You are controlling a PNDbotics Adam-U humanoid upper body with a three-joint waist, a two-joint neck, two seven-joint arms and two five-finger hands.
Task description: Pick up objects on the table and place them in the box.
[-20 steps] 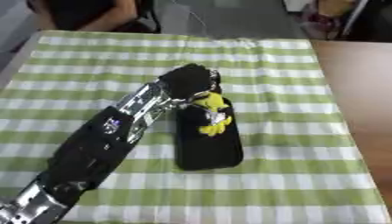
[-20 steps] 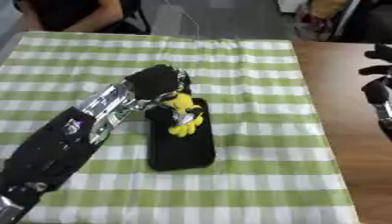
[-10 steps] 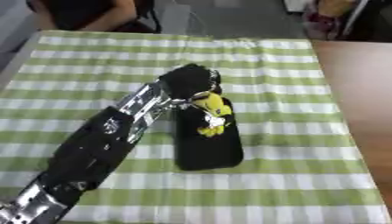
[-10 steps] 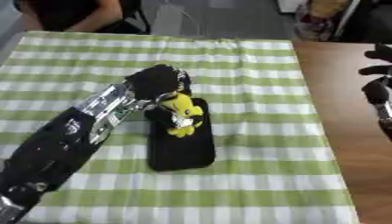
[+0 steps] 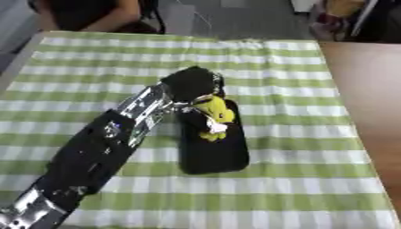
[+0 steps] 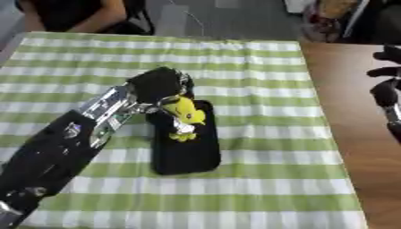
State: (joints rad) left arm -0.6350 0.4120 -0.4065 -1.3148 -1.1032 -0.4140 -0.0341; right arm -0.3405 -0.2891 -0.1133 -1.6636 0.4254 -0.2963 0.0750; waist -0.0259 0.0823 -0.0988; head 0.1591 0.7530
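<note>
The left hand (image 5: 192,85) has its fingers curled around a yellow toy (image 5: 213,117). The toy hangs from the hand over the black box (image 5: 211,143), at the end of the box closest to the hand. I cannot tell if the toy's bottom is touching the box or only hanging just above it.

So the job looks partly done: the toy is picked up and is over the box, but the hand has not let go. No other loose things show on the bench (image 5: 297,112) with its green and white checked cloth, so this may be the last one.

The toy is long from top to bottom. Its head is up by the hand and its feet point down toward the robot. The box is long the same way.

The right hand (image 6: 388,91) waits at the right edge, fingers relaxed, holding nothing.
</note>
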